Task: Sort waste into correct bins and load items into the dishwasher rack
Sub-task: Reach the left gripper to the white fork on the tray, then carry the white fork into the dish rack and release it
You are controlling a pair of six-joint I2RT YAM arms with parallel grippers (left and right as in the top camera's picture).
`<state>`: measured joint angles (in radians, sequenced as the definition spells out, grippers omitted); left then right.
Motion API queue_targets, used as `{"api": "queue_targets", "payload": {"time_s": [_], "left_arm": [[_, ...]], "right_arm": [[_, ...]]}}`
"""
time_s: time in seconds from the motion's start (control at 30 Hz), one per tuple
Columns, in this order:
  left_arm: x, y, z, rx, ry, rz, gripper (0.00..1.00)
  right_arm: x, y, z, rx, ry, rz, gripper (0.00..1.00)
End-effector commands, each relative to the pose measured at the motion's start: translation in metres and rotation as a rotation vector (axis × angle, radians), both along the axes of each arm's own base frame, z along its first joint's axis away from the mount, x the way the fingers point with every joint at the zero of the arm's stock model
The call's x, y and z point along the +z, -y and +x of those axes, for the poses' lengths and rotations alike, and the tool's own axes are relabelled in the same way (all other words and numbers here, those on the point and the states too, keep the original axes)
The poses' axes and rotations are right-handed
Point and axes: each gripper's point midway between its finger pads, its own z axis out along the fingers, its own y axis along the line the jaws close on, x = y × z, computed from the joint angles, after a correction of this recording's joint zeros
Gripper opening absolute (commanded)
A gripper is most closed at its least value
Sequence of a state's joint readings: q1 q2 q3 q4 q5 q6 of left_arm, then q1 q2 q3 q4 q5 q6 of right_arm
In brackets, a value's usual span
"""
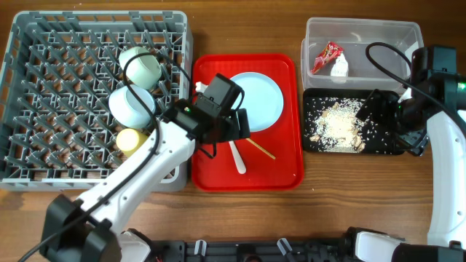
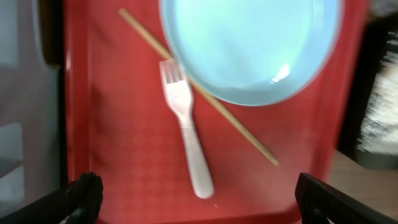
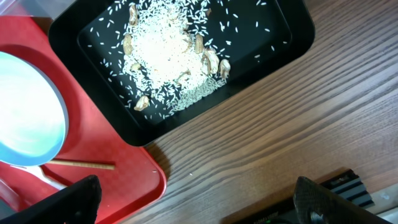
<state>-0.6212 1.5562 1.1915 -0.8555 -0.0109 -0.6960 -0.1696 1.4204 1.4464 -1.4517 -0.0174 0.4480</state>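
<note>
The dishwasher rack at far left holds two mint bowls and the yellow cup. Beside it, the left fingers are spread wide and empty above the red serving tray, framing the white fork. The fork looks like the next pick.

To do it well, close across the lower handle. The wooden chopstick crosses at the tines and runs along the rim of the mint plate. The fork lies flat, so the tips should reach the tray surface before closing. Lift straight up, so the chopstick is not dragged.

Further right, the clear tub holds the red wrapper and white scrap. In front of it, the black tray carries the rice. The right fingers are open and hold nothing above the black tray.

Only the overhead view shows the loaded rack and the tub's contents. Only the left wrist view shows the fork and chopstick crossing, though not which lies on top. Both the right wrist and overhead views show brownish bits among the rice.
</note>
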Motion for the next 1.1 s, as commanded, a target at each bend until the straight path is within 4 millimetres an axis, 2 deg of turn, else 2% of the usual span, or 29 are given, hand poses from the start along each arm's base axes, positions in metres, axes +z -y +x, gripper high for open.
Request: {"api": "queue_targets", "payload": {"time_s": [0.0,0.17,0.4,0.5,0.67,0.73,0.83,1.0,1.07], "left_arm": [[-0.038,-0.011,-0.002,0.079,-0.064,0.08,1.0],[-0.081,-0.006,-0.003,0.066,-0.139,0.141,1.0],[-0.11,-0.01,-0.009,0.064,-0.209,0.194,0.96],[-0.116,-0.01,-0.009,0.064,-0.214,0.198,0.89],[-0.123,-0.011,-0.01,0.064,-0.23,0.211,0.68],[-0.124,-0.012,-0.011,0.064,-0.232,0.212,0.64],[-0.124,-0.011,-0.013,0.062,-0.239,0.209,0.42],[-0.124,-0.011,-0.013,0.062,-0.242,0.207,0.15],[-0.124,-0.011,-0.013,0.062,-0.242,0.207,0.12]], "right_arm": [[0.004,0.003,-0.001,-0.001,0.012,-0.019,1.0],[0.004,0.003,-0.001,-0.002,0.011,-0.019,1.0],[0.004,0.003,-0.001,-0.002,0.012,-0.019,1.0],[0.004,0.003,-0.001,-0.002,0.012,-0.019,1.0],[0.004,0.003,-0.002,-0.002,0.008,-0.019,1.0],[0.004,0.003,-0.002,-0.002,0.009,-0.018,1.0],[0.004,0.003,-0.002,-0.002,0.009,-0.019,1.0],[0.004,0.003,-0.002,-0.002,0.008,-0.018,1.0],[0.004,0.003,-0.002,-0.002,0.008,-0.018,1.0]]}}
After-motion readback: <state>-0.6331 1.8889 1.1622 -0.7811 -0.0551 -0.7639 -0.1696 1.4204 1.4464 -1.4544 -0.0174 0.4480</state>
